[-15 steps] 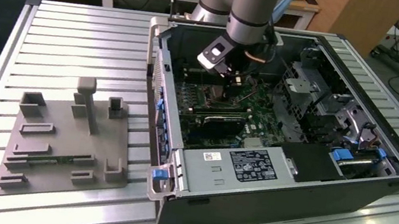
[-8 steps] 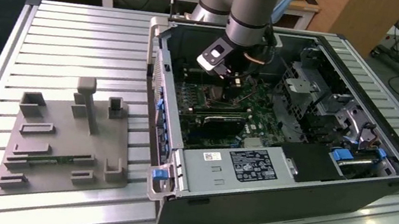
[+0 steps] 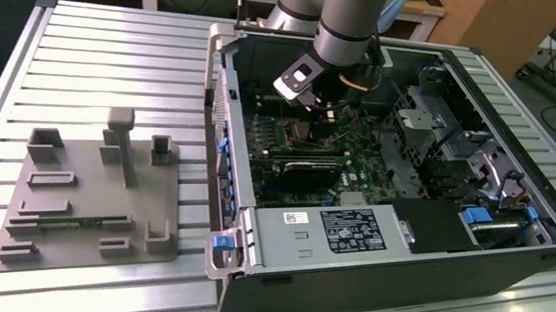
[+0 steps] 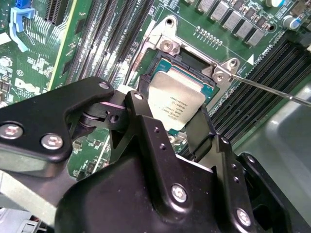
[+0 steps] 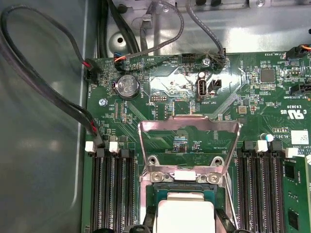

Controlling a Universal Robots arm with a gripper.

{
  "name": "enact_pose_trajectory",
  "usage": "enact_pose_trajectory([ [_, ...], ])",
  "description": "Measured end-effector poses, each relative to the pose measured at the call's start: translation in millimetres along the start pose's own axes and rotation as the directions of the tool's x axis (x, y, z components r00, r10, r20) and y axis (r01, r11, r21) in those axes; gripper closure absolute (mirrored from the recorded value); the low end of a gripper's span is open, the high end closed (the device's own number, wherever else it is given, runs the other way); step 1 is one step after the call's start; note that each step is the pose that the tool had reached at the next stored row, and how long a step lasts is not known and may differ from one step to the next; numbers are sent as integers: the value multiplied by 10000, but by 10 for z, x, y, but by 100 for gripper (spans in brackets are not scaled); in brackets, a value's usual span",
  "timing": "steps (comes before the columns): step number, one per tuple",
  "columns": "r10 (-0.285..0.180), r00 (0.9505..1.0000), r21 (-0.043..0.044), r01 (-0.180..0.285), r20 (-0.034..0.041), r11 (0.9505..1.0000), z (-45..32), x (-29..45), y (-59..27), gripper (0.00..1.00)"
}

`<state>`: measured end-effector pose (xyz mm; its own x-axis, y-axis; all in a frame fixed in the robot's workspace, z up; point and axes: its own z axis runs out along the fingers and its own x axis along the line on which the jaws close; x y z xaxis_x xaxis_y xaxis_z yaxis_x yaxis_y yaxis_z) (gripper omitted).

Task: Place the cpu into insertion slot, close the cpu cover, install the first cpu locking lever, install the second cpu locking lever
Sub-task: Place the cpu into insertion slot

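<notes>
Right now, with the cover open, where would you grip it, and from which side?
Likely the free crossbar of the cover, farthest from its hinge at the slot. Come from the side away from the slot: the frame is thin, and that bar gives most leverage.

The exterior view stands high and well off, looking down aslant on the ribbed silver metal tabletop (image 3: 115, 55) and the open black computer case (image 3: 369, 288) at centre right of the frame; both wrist views ride close over the green motherboard (image 3: 366, 166) (image 5: 252, 111) (image 4: 29, 68) inside it; the first wrist view faces it squarely; the second wrist view slants across it; both share the small square silvery-tan chip (image 5: 184, 218) (image 4: 175, 99).
</notes>
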<state>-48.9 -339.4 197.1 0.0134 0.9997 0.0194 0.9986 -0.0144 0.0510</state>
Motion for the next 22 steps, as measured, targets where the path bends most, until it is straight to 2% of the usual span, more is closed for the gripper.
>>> enact_pose_trajectory([
  [22, 1, 10000, 8, -1, 14, 10000, 59, 0, -1, 46],
])
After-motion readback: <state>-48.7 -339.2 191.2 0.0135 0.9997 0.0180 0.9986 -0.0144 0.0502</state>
